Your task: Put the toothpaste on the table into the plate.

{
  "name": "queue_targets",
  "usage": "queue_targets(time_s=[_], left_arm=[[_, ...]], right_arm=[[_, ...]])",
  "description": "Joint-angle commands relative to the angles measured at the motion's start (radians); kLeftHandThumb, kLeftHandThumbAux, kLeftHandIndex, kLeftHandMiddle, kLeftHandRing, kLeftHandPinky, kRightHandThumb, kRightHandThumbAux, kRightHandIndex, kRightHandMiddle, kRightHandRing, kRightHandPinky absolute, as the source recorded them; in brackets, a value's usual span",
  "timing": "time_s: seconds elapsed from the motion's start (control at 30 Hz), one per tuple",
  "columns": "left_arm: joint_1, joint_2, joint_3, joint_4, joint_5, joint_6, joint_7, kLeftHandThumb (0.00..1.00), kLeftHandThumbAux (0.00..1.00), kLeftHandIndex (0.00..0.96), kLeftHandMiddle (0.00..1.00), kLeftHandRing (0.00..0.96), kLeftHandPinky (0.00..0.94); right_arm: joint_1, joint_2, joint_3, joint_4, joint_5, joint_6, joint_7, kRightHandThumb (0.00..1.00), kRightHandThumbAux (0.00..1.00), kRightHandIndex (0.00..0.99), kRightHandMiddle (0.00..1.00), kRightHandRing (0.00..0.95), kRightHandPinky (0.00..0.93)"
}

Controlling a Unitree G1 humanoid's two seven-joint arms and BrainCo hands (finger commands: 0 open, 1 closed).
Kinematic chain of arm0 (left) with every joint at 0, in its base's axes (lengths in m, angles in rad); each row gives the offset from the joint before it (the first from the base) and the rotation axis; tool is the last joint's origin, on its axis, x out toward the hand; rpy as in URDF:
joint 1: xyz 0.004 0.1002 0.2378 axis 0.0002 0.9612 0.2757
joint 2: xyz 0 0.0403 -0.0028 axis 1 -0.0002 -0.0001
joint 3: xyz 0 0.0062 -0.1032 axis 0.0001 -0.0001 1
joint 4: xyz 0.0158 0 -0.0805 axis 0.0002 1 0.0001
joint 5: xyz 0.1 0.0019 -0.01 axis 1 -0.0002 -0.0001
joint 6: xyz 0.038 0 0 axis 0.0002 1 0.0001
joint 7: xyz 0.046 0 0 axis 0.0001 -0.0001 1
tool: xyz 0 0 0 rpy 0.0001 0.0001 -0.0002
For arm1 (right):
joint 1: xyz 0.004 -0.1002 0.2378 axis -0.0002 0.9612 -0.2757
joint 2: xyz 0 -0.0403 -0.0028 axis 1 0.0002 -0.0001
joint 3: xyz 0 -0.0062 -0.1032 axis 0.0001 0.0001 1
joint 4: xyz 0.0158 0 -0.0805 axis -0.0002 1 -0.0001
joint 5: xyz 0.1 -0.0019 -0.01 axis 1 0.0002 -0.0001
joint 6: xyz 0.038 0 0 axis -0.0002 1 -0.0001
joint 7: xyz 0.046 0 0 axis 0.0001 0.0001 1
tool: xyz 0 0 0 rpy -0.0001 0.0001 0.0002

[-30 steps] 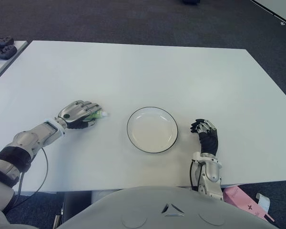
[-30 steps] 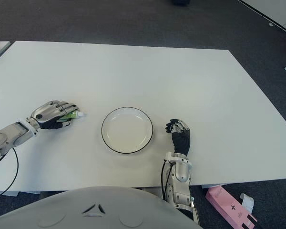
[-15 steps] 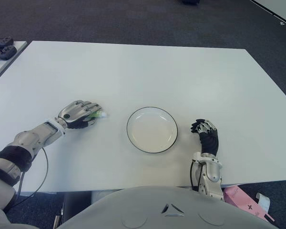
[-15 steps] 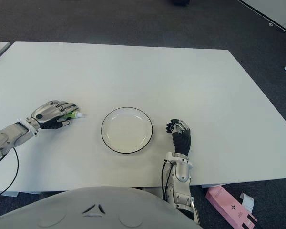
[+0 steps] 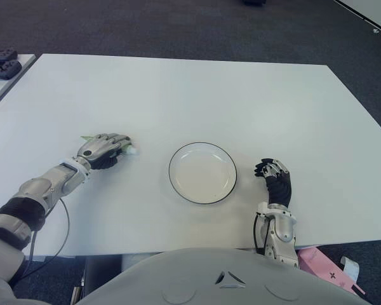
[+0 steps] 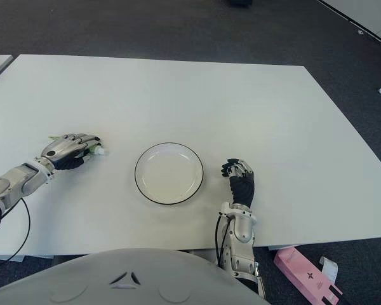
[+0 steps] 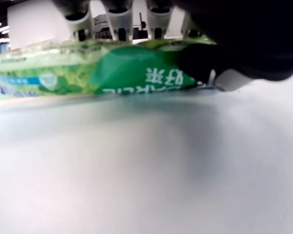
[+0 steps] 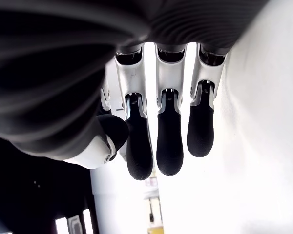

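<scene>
The left hand [image 5: 101,150] is curled around the one green toothpaste tube [image 7: 112,73], low over the white tabletop [image 5: 197,95], left of the single empty plate [image 5: 202,172]. The right hand [image 5: 276,180], fingers loosely curled and holding nothing, shows right of the plate.

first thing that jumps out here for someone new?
The left hand, left of the plate, closed around the green toothpaste tube, white cap poking out toward the plate. Next the empty white plate with its dark rim, sitting mid-table near the front edge of the white table. The right hand shows just right of the plate, holding nothing.
</scene>
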Motion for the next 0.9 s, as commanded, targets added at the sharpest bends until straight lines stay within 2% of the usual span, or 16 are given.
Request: queue_targets(time_s=[0.03, 0.17, 0.33, 0.63, 0.9], left_arm=[[0.114, -0.096, -0.006, 0.12, -0.071, 0.105, -0.198, 0.849, 0.628, 0.404, 0.547, 0.697, 0.656], [0.158, -0.113, 0.026, 0.022, -0.122, 0.158, -0.216, 0.853, 0.654, 0.409, 0.537, 0.739, 0.65], [0.191, -0.118, 0.048, -0.044, -0.144, 0.196, -0.225, 0.853, 0.664, 0.404, 0.529, 0.785, 0.739], [0.217, -0.14, 0.093, -0.085, -0.208, 0.227, -0.273, 0.851, 0.669, 0.396, 0.531, 0.835, 0.798], [0.231, -0.174, 0.133, -0.082, -0.269, 0.209, -0.286, 0.852, 0.669, 0.396, 0.533, 0.854, 0.817]], right_arm=[[0.008, 0.022, -0.005, 0.029, 0.006, 0.034, -0.002, 0.705, 0.723, 0.431, 0.568, 0.545, 0.531], [0.008, 0.019, -0.005, 0.026, 0.002, 0.035, -0.003, 0.705, 0.723, 0.431, 0.569, 0.546, 0.533], [0.01, 0.018, -0.004, 0.022, 0.003, 0.036, 0.0, 0.705, 0.723, 0.431, 0.567, 0.545, 0.532], [0.01, 0.019, -0.007, 0.018, 0.01, 0.038, 0.003, 0.705, 0.723, 0.431, 0.567, 0.547, 0.54], [0.007, 0.018, -0.01, 0.024, 0.009, 0.029, 0.007, 0.705, 0.723, 0.431, 0.566, 0.547, 0.535]])
